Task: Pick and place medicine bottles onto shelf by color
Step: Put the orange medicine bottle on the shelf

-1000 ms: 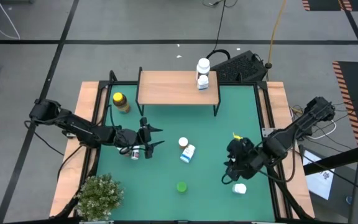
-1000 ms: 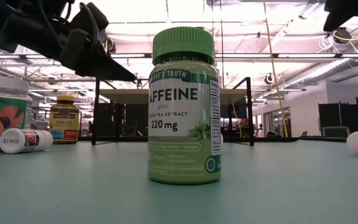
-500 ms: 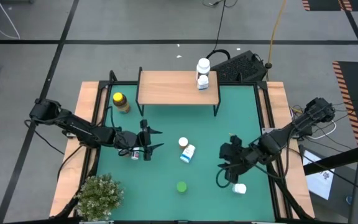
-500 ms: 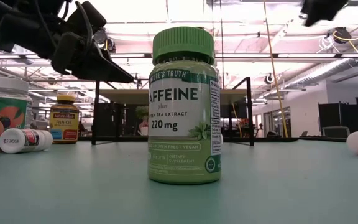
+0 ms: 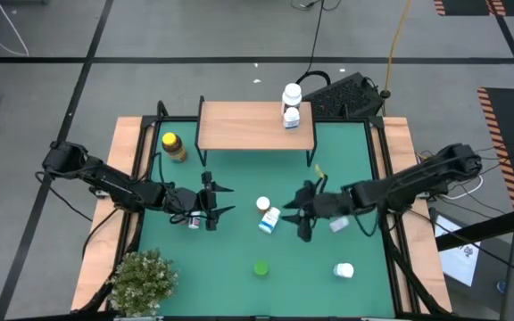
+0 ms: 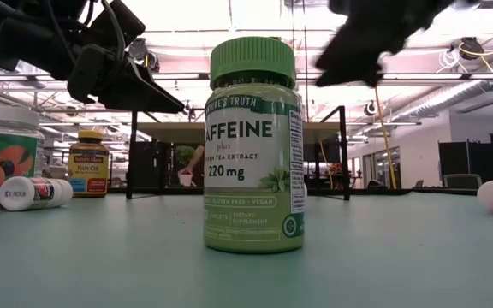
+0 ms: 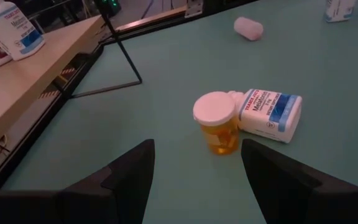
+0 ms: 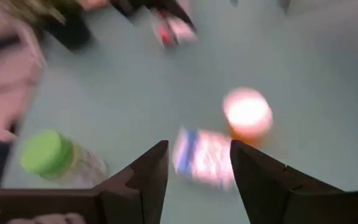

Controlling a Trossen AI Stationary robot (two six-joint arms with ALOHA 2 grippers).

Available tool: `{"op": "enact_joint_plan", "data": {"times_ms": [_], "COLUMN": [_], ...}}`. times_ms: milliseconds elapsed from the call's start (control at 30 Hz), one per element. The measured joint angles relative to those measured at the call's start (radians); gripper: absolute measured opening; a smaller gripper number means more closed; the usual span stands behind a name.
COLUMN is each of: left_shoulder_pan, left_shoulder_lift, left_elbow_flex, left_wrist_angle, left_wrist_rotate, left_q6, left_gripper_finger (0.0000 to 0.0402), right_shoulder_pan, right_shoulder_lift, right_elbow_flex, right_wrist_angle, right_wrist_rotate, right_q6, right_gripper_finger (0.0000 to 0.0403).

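Observation:
On the shelf (image 5: 255,125) two white bottles (image 5: 291,106) stand at its right end. An amber yellow-capped bottle (image 5: 174,147) stands beside its left leg. In mid-table an orange white-capped bottle (image 5: 262,205) stands upright, and a blue-white bottle (image 5: 270,220) lies on its side against it. A green bottle (image 5: 261,267) stands near the front. My right gripper (image 5: 297,217) hovers open just right of the blue-white bottle (image 8: 204,155). My left gripper (image 5: 214,202) hangs open left of both, facing them (image 7: 216,124), above a small white bottle (image 5: 194,218) lying down.
A white bottle (image 5: 344,269) stands on the mat at the near right. A leafy potted plant (image 5: 141,281) fills the near left corner. A wooden frame (image 5: 132,134) borders the green mat. The shelf's black legs (image 7: 124,59) stand behind the middle bottles.
My right gripper has swung from the near right, by the standing white bottle, toward the table's left and a little down, turning as it went. It now hangs beside the blue-white bottle. No bottle has moved.

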Motion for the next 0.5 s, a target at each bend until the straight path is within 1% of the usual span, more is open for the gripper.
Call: {"op": "enact_joint_plan", "data": {"times_ms": [67,100,167,233,367,500], "left_shoulder_pan": [0.000,0.000,0.002,0.009,0.023,0.024], "left_shoulder_lift": [0.000,0.000,0.000,0.000,0.000,0.000], "left_elbow_flex": [0.000,0.000,0.000,0.000,0.000,0.000], "left_wrist_angle": [0.001,0.002,0.005,0.010,0.009,0.000], "left_wrist_rotate": [0.000,0.000,0.000,0.000,0.000,0.000], "left_q6": [0.009,0.010,0.013,0.020,0.011,-0.015], "left_gripper_finger": [0.0246,0.0246,0.0246,0.0246,0.0246,0.0246], "right_shoulder_pan": [-0.052,-0.073,-0.110,-0.139,-0.160,-0.161], "right_shoulder_lift": [0.022,0.037,0.072,0.117,0.198,0.229], "right_elbow_flex": [-0.058,-0.074,-0.085,-0.078,-0.070,-0.069], "right_wrist_angle": [0.180,0.236,0.279,0.320,0.456,0.506], "right_wrist_rotate": [-0.032,-0.034,-0.032,-0.036,-0.035,-0.038], "right_q6": [-0.105,-0.155,-0.241,-0.291,-0.355,-0.393], "right_gripper_finger": [0.0180,0.0187,0.0204,0.0222,0.0256,0.0276]}}
